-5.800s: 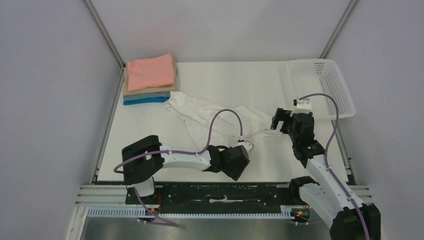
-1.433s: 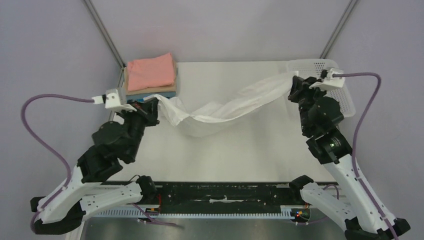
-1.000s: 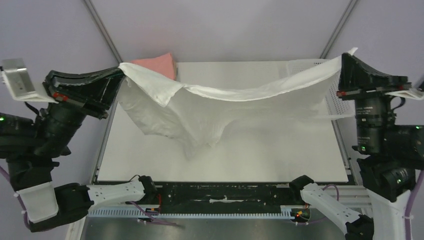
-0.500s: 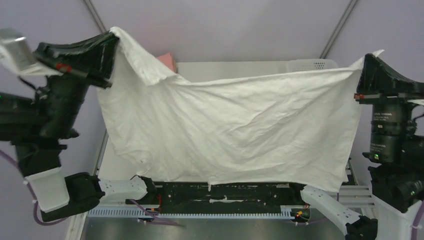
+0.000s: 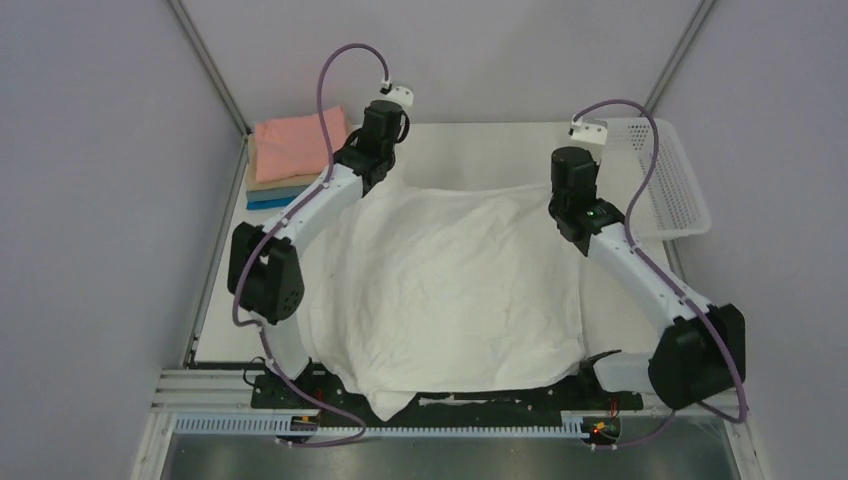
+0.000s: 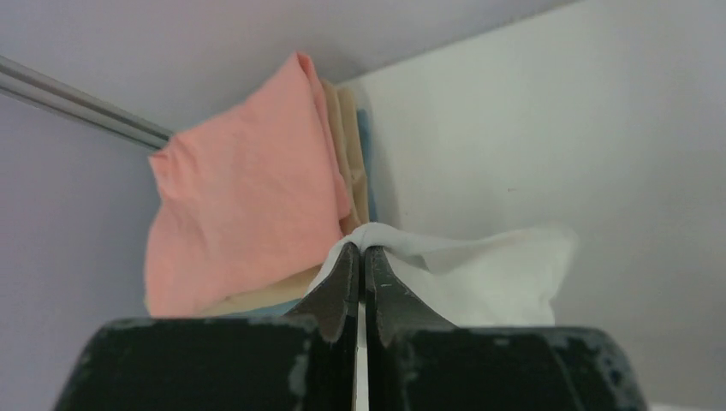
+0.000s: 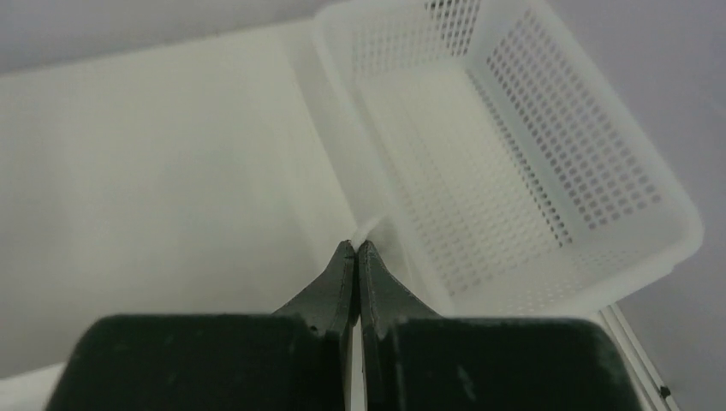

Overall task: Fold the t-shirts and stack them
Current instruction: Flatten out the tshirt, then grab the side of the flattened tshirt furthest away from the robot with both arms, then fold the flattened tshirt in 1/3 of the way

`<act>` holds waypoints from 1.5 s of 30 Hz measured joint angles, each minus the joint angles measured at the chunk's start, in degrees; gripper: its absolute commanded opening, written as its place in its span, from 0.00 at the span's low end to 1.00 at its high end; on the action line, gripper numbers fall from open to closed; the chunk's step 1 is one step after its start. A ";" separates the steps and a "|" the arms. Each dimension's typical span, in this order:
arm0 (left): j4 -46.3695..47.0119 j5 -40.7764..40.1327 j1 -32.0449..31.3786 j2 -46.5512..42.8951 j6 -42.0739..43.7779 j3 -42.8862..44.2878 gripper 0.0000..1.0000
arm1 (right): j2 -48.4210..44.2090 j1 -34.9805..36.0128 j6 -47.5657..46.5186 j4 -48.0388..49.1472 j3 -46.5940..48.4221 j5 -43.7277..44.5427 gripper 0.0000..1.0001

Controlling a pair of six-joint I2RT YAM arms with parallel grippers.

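A plain white t-shirt point(image 5: 440, 290) hangs spread out over the middle of the table, its near hem hanging past the front edge. My left gripper point(image 5: 383, 172) is shut on its far left corner point(image 6: 479, 274), fingertips point(image 6: 360, 248) pinching the cloth. On the far right corner, only a small tip of cloth point(image 7: 368, 227) pokes out of my shut right gripper point(image 5: 558, 200) point(image 7: 355, 244). At the back left stands a stack of folded t-shirts: salmon pink point(image 5: 300, 145) point(image 6: 248, 223) on top, tan point(image 5: 290, 183) below it, bright blue point(image 5: 275, 203) at the bottom.
A white plastic mesh basket point(image 5: 665, 175) point(image 7: 514, 171) stands at the back right, just right of my right gripper. Grey walls and metal posts close in the back and sides. Bare table point(image 5: 470, 155) shows beyond the shirt.
Half a second ago both grippers held the white shirt high and stretched in the air. Now both arms reach far over the table and the shirt's far edge is still up in the air, gripped at its corners.
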 measured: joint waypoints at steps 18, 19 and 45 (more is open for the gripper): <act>2.73 10.34 10.64 34.93 -12.04 17.81 0.02 | 36.54 -7.08 3.74 14.67 4.87 -6.21 0.00; 2.69 10.51 10.93 35.80 -12.50 19.10 0.02 | 37.16 -7.34 3.58 15.04 5.92 -6.03 0.00; 7.21 27.54 13.77 35.76 -17.16 13.53 0.02 | 45.00 -11.28 -1.22 16.46 15.32 -10.01 0.00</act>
